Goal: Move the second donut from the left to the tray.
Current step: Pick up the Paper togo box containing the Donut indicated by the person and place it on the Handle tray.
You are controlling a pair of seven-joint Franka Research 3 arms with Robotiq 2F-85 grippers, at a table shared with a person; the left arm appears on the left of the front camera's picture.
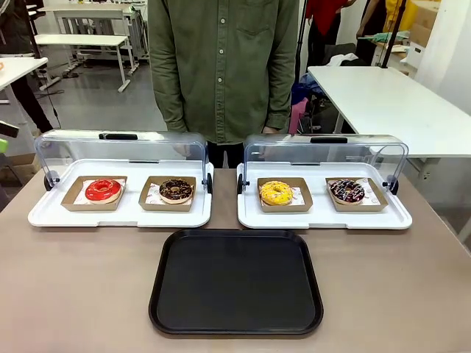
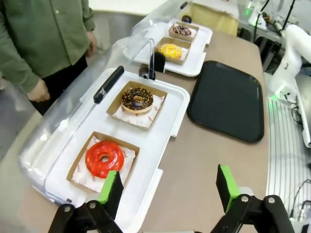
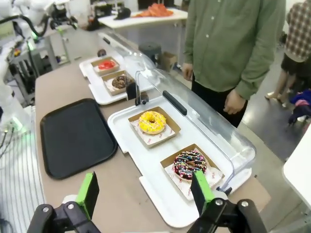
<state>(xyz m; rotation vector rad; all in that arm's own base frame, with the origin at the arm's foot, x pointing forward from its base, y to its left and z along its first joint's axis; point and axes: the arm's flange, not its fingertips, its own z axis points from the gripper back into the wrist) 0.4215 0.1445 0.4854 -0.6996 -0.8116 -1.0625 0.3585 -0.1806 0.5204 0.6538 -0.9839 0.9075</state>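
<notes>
The second donut from the left [image 1: 176, 190] [image 2: 137, 99] [image 3: 119, 82] is dark chocolate with pale sprinkles and sits in a brown cardboard holder on the left white display tray [image 1: 118, 215]. The black tray [image 1: 235, 283] [image 2: 228, 99] [image 3: 75, 136] lies empty in front of both display trays. My left gripper [image 2: 169, 190] hangs open above the table's near left corner, over the edge of the left display tray, near the red donut [image 2: 103, 158]. At the right end of the table my right gripper [image 3: 145, 190] is open above the right display tray's corner.
A red-glazed donut [image 1: 103, 190] shares the left display tray. The right display tray [image 1: 324, 217] holds a yellow donut [image 1: 276, 193] and a dark donut with pink and white sprinkles [image 1: 346, 191]. Both clear lids [image 1: 121, 147] stand raised. A person in a green shirt [image 1: 224, 66] stands behind.
</notes>
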